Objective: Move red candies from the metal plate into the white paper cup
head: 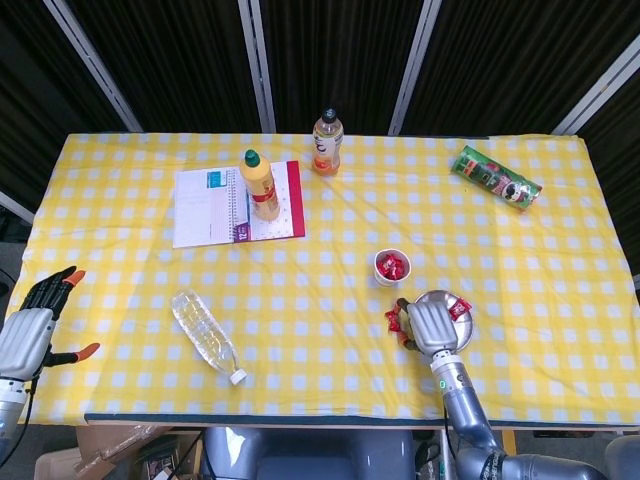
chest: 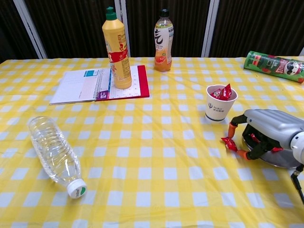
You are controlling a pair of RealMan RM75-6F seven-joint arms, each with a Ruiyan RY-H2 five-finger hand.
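Note:
The metal plate [head: 441, 295] [chest: 281, 160] sits near the front right, with red candies [head: 458, 308] in it. My right hand [head: 430, 326] [chest: 273, 125] hovers palm down over the plate's left half and hides most of it. A loose red candy [head: 393, 319] [chest: 229, 144] lies on the cloth just left of the plate. It sits between that hand's orange fingertips [chest: 231, 128], which stand apart; nothing is lifted. The white paper cup [head: 392, 267] [chest: 219, 109] stands just behind, holding red candies. My left hand [head: 30, 335] hangs off the table's left edge, fingers spread, holding nothing.
A clear water bottle [head: 205, 335] [chest: 53, 153] lies at the front left. A notebook [head: 212, 205], a yellow bottle [head: 260, 186] and an orange drink bottle [head: 327, 142] stand at the back. A green crisp can [head: 497, 178] lies at the back right.

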